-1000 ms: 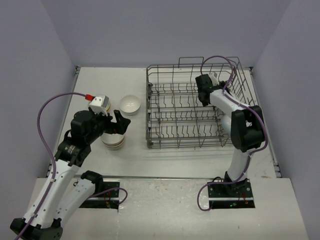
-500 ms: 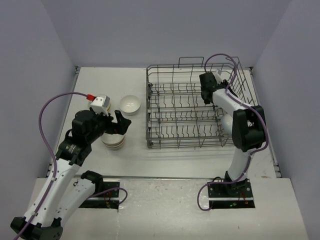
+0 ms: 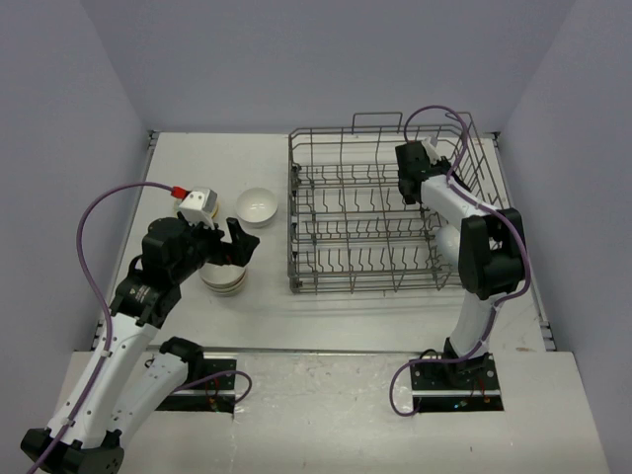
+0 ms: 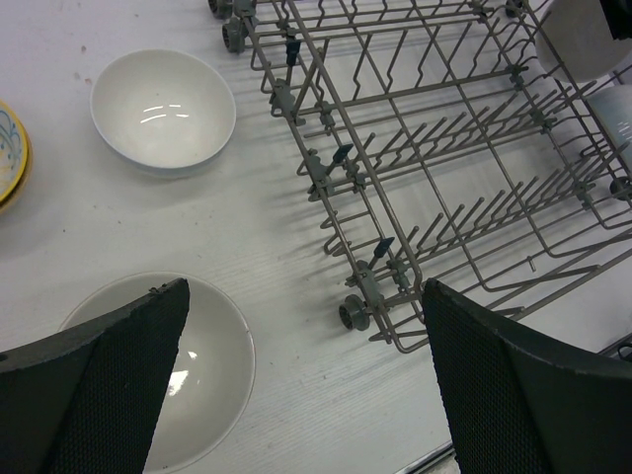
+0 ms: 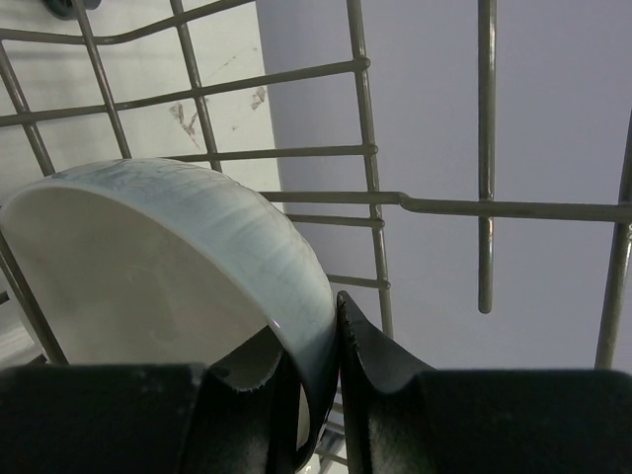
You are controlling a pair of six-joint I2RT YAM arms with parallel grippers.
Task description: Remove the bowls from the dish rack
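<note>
Pinching the rim of a white bowl (image 5: 148,267) with the right fingers (image 5: 385,367) inside the dish rack (image 5: 444,206), with the left fingers (image 4: 109,385) spread wide, risking a snag on the wires and a slip.

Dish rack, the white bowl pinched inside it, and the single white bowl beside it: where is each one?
dish rack (image 3: 346,222), top external view, wire floor.
held white bowl (image 5: 128,276), right wrist view, broad white face.
single white bowl (image 4: 163,109), left wrist view, inner bottom.
</note>
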